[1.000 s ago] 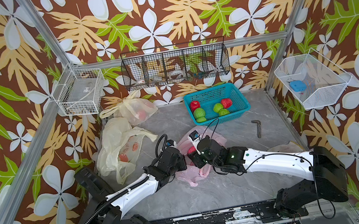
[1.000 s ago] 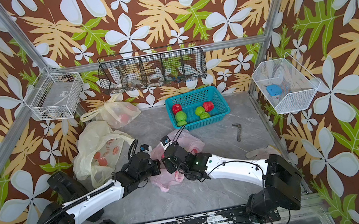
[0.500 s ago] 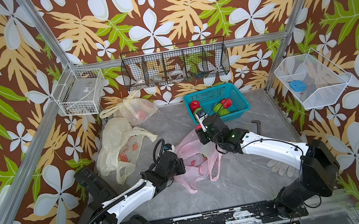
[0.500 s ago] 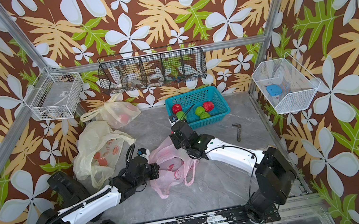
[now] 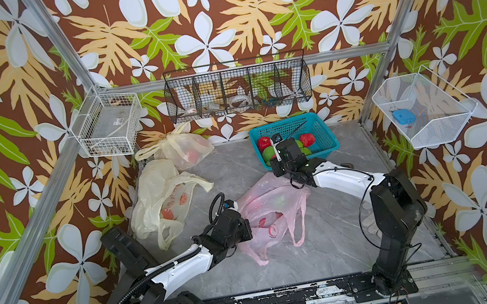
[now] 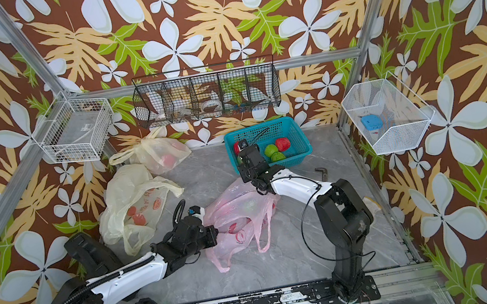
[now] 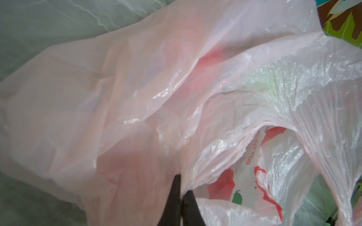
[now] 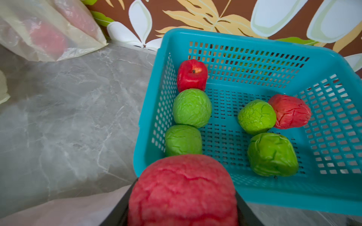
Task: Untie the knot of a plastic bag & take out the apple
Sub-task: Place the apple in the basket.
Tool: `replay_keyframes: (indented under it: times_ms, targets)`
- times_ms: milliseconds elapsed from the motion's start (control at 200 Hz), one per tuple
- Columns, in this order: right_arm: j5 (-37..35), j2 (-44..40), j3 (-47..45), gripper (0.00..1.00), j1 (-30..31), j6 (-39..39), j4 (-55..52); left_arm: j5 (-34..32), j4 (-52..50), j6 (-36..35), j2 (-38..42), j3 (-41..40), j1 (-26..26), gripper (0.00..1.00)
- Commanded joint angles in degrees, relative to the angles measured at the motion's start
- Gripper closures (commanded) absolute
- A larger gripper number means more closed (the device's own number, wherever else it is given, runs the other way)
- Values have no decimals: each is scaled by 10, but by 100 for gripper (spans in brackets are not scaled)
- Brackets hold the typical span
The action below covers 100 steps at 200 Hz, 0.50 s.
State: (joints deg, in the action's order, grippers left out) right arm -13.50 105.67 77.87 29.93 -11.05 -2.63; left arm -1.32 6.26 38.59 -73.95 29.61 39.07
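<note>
**Here: red apple gripped at the basket's rim, pink bag pinched open**

The right gripper [image 8: 185, 197] has its jaws about half spread and closed around a wrinkled red apple [image 8: 182, 185]. It holds the apple clear of the tabletop [image 5: 336, 244], at the front-left corner of the teal basket [image 8: 254, 39]. The basket stands against the tabletop's rear edge, right of the middle, and two red and four green apples lie in it.

The left gripper [image 7: 181, 187] is fully closed, with a fold of the pink plastic bag [image 5: 274, 201] pinched between its black fingers [image 7: 175, 195]. The bag lies crumpled near the middle of the tabletop. Its mouth gapes and its handles trail loose toward the front edge. A faint green shape shows through the plastic.

Two yellowish bags [image 5: 168, 193] lie along the left edge, the farther one in the rear-left corner.
</note>
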Motion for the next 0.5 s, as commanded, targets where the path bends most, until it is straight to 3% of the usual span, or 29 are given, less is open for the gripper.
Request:
replay_keyframes:
  times_ms: [0, 370, 495]
  targets:
    - [3, 26, 27, 47, -16, 0, 11, -15, 9, -25, -13, 24, 0, 100]
    - [-2, 128, 128, 43, -37, 4, -28, -7, 0, -46, -56, 69, 0, 100]
    - [-11, 134, 134, 35, -37, 4, -38, -10, -4, -44, -50, 63, 0, 100]
